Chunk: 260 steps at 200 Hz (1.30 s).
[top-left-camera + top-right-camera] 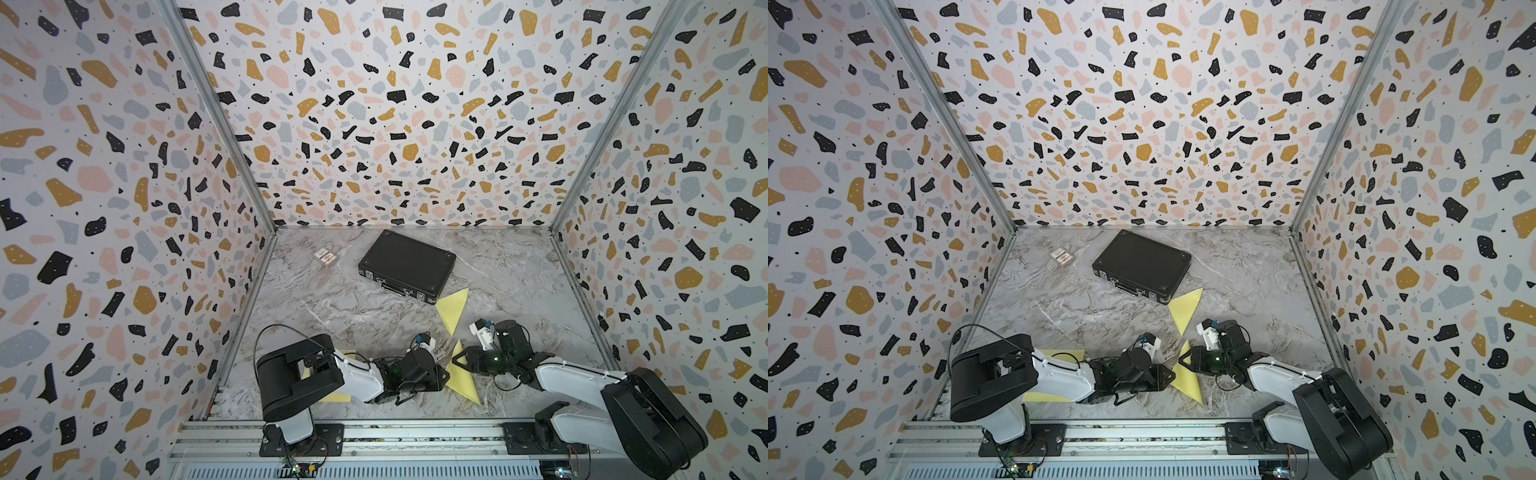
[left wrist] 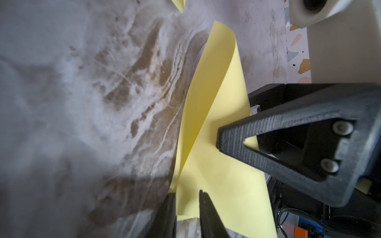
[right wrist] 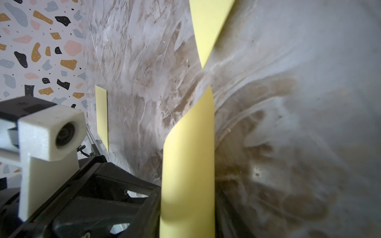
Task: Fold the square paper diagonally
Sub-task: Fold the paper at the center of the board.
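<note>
Paper (image 1: 463, 385) curled in right gripper (image 1: 456, 360)

Black-and-white arms (image 1: 357, 374), thin black cables (image 1: 274, 326)

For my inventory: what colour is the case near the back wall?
The case is black, clearest in a top view.

Toward the back of the grey marble tabletop (image 1: 332, 303), a shut black case (image 1: 407, 266) lying flat and askew, with a handle and 2 metal latches on its near edge, seen in both top views. Left of it and apart, close to the left wall, a small flat packet (image 1: 325, 256) with red-and-white print too small to read. Around the tabletop on 3 sides, terrazzo-patterned walls (image 1: 395, 104); along the front edge, an aluminium rail (image 1: 424, 434).
</note>
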### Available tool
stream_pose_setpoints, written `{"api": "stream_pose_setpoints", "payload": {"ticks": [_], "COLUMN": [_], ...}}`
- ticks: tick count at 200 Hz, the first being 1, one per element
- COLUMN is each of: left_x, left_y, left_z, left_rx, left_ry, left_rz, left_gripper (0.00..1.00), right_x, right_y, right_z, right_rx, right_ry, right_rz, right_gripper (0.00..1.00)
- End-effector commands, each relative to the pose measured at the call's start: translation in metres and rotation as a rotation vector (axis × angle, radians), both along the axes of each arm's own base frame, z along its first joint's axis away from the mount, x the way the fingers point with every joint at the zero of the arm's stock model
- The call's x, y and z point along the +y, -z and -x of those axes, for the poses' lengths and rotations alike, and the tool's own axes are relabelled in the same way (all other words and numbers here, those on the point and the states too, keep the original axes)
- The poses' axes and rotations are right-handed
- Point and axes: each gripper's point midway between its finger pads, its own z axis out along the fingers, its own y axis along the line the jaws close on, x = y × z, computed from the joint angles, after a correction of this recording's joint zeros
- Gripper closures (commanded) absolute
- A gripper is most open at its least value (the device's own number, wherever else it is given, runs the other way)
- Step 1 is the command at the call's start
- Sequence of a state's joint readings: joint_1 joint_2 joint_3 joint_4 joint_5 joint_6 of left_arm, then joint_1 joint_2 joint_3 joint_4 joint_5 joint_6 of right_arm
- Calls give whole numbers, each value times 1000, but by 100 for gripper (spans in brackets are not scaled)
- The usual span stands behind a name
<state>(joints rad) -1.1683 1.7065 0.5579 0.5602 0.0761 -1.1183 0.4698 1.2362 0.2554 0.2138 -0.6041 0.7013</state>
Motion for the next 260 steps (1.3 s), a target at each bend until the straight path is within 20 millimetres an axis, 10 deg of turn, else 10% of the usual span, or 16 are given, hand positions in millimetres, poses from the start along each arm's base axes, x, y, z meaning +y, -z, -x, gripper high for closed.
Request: {"api": "stream_pose_setpoints", "payload": {"ticks": [1,125,260], "left_x": [55,66,72], "left_y": [70,81,85], "left_z": [29,34,36], "left_rx": [126,145,153], "left_ry": [21,30,31], "left_rz": [-279,-345,-359], "left_gripper": [75,100,100], "right_x": [-33,-19,-15], "right_y": [48,33,12], "right_z": [31,24,8], "right_rx": [147,108,15], "right_ry": [50,32,30], "right_rz": [191,103,37], "right_gripper": [57,55,66]}}
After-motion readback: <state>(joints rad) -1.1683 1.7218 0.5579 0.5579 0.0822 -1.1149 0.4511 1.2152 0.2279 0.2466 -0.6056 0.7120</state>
